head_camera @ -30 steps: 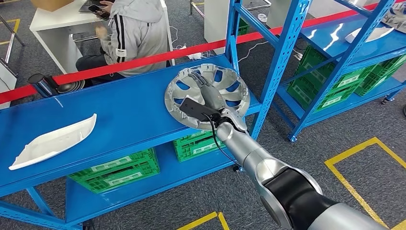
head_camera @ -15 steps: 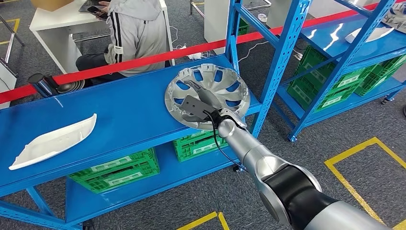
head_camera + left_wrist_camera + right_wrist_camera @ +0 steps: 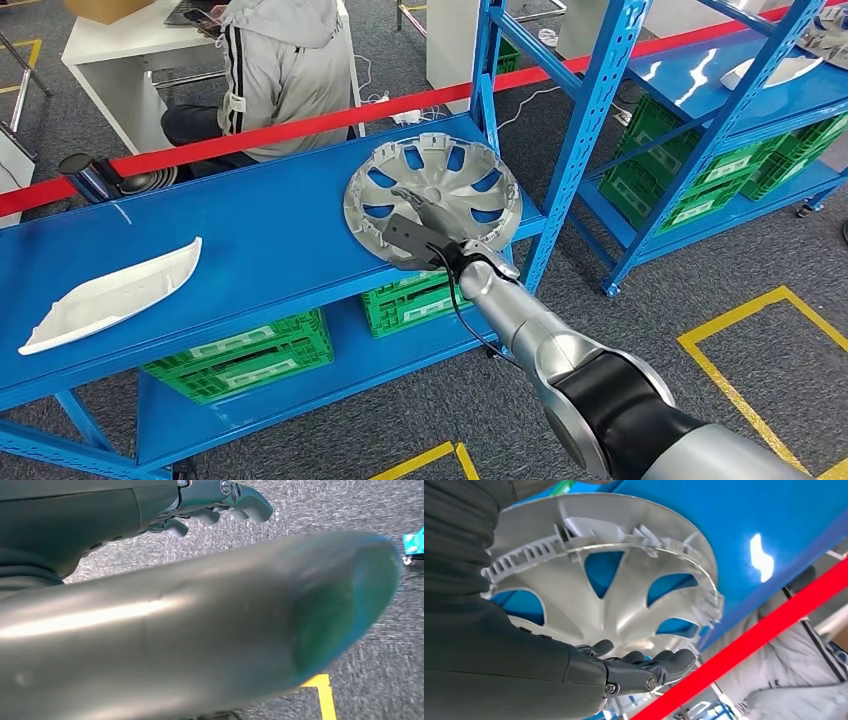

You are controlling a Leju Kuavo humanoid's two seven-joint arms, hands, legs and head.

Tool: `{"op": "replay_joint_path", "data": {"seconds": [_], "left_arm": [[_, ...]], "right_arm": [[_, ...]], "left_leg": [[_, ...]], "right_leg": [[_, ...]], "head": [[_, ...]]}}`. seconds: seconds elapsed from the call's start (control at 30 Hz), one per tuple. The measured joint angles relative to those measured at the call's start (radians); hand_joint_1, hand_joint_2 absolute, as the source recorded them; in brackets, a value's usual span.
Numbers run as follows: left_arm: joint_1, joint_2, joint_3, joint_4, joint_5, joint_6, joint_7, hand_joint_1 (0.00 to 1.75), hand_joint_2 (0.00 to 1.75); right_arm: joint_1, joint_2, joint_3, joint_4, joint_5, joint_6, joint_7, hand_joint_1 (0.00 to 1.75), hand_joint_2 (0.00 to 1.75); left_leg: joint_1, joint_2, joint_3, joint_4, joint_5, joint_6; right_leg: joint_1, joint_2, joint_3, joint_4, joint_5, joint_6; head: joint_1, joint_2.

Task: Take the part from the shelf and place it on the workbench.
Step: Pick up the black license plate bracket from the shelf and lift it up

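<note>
The right hand [image 3: 425,222] lay spread over the wheel cover [image 3: 433,198] on the shelf [image 3: 250,240], apparently not yet gripping; fingers should close on the near rim before lifting.

the hubcap [image 3: 445,185] lies on the shelf [image 3: 250,240] at its right end, the right hand [image 3: 425,225] over its near rim. a trim piece [image 3: 110,295] lies far left. crates [image 3: 245,355] sit below. behind, a tape [image 3: 300,125], then a person [image 3: 280,70].

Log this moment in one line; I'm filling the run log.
stage: reaching | right hand: over hubcap on shelf, grip unclear | left hand: hanging, empty
</note>
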Motion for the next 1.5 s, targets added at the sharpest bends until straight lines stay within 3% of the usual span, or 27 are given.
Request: {"op": "replay_joint_path", "data": {"seconds": [0.9, 1.17, 1.43, 1.5], "left_arm": [[-0.001, -0.008, -0.017, 0.003, -0.008, 0.0, 0.013, 0.0, 0.0], [0.0, -0.011, -0.017, 0.004, -0.005, 0.0, 0.005, 0.0, 0.0], [0.0, -0.014, -0.017, 0.005, -0.006, -0.008, 0.001, 0.0, 0.0], [0.0, -0.016, -0.017, 0.005, -0.006, -0.008, 0.0, 0.0, 0.0]], "right_arm": [[0.053, -0.043, 0.007, 0.005, 0.039, -0.057, 0.034, 0.0, 1.75], [0.068, -0.063, 0.03, -0.012, 0.126, -0.209, 0.091, 0.0, 1.75], [0.075, -0.064, 0.115, -0.037, 0.39, -0.399, 0.305, 0.0, 1.75], [0.074, -0.064, 0.136, -0.04, 0.429, -0.408, 0.339, 0.87, 1.75]], "left_leg": [[0.0, 0.0, 0.0, 0.0, 0.0, 0.0], [0.0, 0.0, 0.0, 0.0, -0.001, 0.001], [0.0, 0.0, 0.0, 0.0, -0.001, 0.001], [0.0, 0.0, 0.0, 0.0, -0.001, 0.001]], "right_leg": [[0.0, 0.0, 0.0, 0.0, 0.0, 0.0], [0.0, 0.0, 0.0, 0.0, 0.0, 0.0], [0.0, 0.0, 0.0, 0.0, 0.0, 0.0], [0.0, 0.0, 0.0, 0.0, 0.0, 0.0]], "head": [[0.0, 0.0], [0.0, 0.0], [0.0, 0.0], [0.0, 0.0]]}}
